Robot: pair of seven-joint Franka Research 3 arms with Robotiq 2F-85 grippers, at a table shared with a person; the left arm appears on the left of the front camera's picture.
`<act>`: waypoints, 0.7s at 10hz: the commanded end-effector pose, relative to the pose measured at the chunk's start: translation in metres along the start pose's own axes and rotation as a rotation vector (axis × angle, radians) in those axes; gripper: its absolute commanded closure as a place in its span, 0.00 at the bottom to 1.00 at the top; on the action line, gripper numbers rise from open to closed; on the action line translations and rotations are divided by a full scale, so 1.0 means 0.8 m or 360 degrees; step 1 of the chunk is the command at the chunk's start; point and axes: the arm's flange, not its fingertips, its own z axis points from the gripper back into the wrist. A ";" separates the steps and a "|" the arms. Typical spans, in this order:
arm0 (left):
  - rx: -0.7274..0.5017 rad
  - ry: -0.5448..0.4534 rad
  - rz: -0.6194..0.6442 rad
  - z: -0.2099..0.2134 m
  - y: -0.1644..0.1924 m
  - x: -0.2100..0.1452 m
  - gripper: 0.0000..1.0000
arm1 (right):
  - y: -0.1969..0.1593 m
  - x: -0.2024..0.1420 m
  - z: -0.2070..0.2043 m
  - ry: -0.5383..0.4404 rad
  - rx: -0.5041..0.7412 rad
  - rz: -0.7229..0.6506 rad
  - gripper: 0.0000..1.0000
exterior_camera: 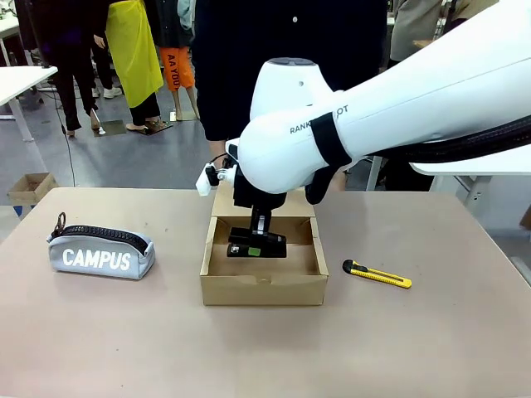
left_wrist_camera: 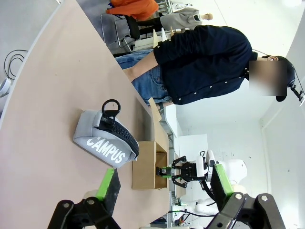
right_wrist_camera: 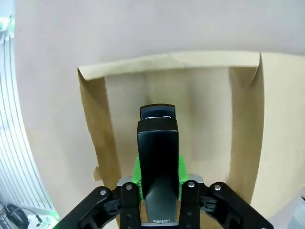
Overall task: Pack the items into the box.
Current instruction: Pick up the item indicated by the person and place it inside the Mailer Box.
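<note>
Clamping the black stapler (exterior_camera: 267,240) over the box (exterior_camera: 264,290) is the right gripper (right_wrist_camera: 158,174); the left gripper (left_wrist_camera: 163,177) gapes empty

It looked like a robotics lab: a white Franka arm (exterior_camera: 415,99) over a beige table (exterior_camera: 124,332), white worktables (exterior_camera: 21,83) and standing people (exterior_camera: 75,50) behind

You've got one item over the box (exterior_camera: 262,290), two outside.
The black stapler (exterior_camera: 257,244) hangs level over the open brown box, pinched between the fingers (right_wrist_camera: 137,172) of the right gripper (right_wrist_camera: 158,168); the zipped grey-blue "CAMPUS" pouch (exterior_camera: 101,251) lies to its left, the yellow-and-black knife (exterior_camera: 377,274) to its right.
</note>
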 end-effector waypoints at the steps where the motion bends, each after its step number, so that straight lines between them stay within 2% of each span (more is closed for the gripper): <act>1: -0.0038 -0.0027 -0.0033 -0.002 -0.001 -0.003 0.00 | -0.006 -0.014 0.011 0.0021 -0.0065 -0.0081 0.68; 7: -0.0038 -0.0027 -0.0033 -0.002 -0.001 -0.003 0.00 | -0.014 -0.015 0.007 0.0064 -0.0105 -0.0144 0.68</act>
